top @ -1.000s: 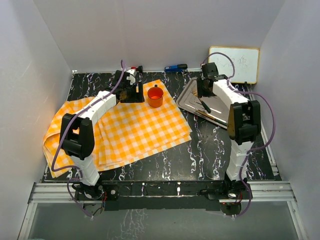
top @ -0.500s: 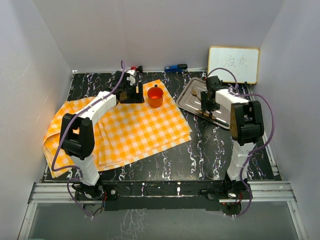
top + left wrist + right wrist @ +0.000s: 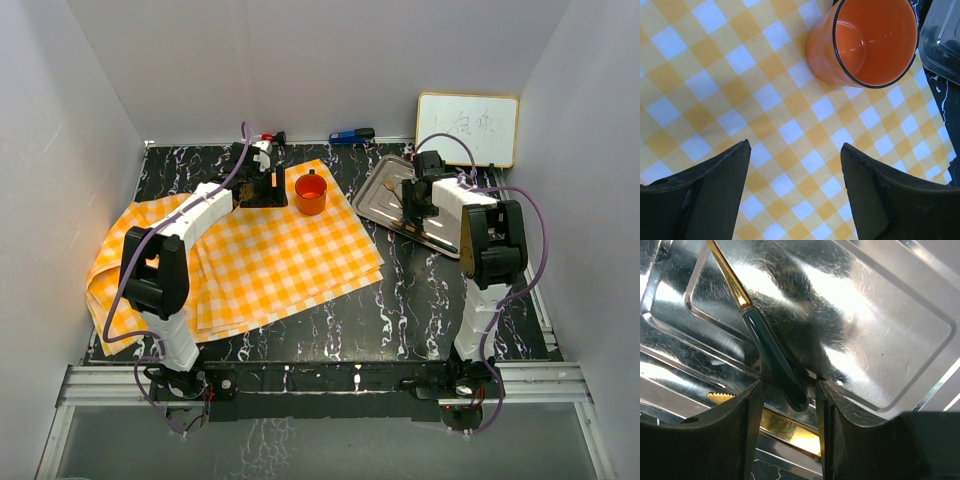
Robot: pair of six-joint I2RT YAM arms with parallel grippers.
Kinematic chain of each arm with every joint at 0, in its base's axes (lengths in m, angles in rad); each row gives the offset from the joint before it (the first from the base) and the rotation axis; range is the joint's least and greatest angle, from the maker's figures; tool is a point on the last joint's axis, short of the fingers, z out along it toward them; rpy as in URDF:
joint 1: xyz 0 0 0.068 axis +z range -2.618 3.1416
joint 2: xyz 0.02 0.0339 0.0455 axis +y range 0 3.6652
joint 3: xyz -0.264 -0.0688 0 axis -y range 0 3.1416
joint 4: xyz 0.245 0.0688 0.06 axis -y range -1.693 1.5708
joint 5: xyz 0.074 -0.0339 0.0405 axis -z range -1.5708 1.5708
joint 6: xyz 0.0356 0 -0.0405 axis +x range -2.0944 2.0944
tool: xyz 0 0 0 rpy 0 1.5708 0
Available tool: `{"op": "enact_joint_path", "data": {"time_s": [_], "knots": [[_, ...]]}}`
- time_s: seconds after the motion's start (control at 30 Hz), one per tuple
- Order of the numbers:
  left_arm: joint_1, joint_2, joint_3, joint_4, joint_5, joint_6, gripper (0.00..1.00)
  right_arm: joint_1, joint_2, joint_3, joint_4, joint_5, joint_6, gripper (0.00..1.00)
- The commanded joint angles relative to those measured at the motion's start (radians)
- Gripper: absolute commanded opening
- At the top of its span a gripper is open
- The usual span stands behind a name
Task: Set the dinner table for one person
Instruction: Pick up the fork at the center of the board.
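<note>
Right gripper (image 3: 788,386) shifted nearer over tray (image 3: 385,195), jaws part-open astride green utensil handle (image 3: 774,355); left gripper (image 3: 795,146) unchanged, wide, by cup (image 3: 865,40).

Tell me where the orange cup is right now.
In the top view, the orange cup stands upright on the far corner of the checked cloth, just right of the left gripper and left of the steel tray.

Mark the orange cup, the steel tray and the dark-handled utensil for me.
orange cup (image 3: 866,45), left wrist view, inside of the cup.
steel tray (image 3: 880,315), right wrist view, bare flat bottom.
dark-handled utensil (image 3: 771,355), right wrist view, middle of its handle.
</note>
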Motion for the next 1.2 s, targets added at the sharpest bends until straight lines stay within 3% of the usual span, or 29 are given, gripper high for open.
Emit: {"op": "enact_joint_path", "data": {"time_s": [0.0, 0.1, 0.37, 0.6, 0.97, 1.17], "knots": [[0.003, 0.009, 0.007, -0.022, 0.000, 0.000, 0.72, -0.005, 0.039, 0.077, 0.034, -0.017, -0.025, 0.43], [0.003, 0.012, 0.005, -0.025, -0.001, 0.001, 0.72, -0.005, 0.059, 0.063, 0.066, -0.061, -0.016, 0.36], [0.002, 0.007, 0.005, -0.028, -0.015, 0.008, 0.72, -0.004, 0.077, 0.020, 0.111, -0.145, 0.018, 0.00], [0.003, -0.008, 0.001, -0.027, -0.034, 0.003, 0.72, -0.004, -0.006, -0.019, 0.150, -0.172, 0.057, 0.00], [0.005, -0.085, 0.013, -0.045, -0.140, -0.035, 0.72, 0.022, -0.313, 0.041, 0.156, -0.300, 0.109, 0.00], [0.010, -0.106, 0.030, -0.070, -0.191, -0.062, 0.72, 0.123, -0.402, 0.050, 0.144, -0.389, 0.138, 0.00]]}}
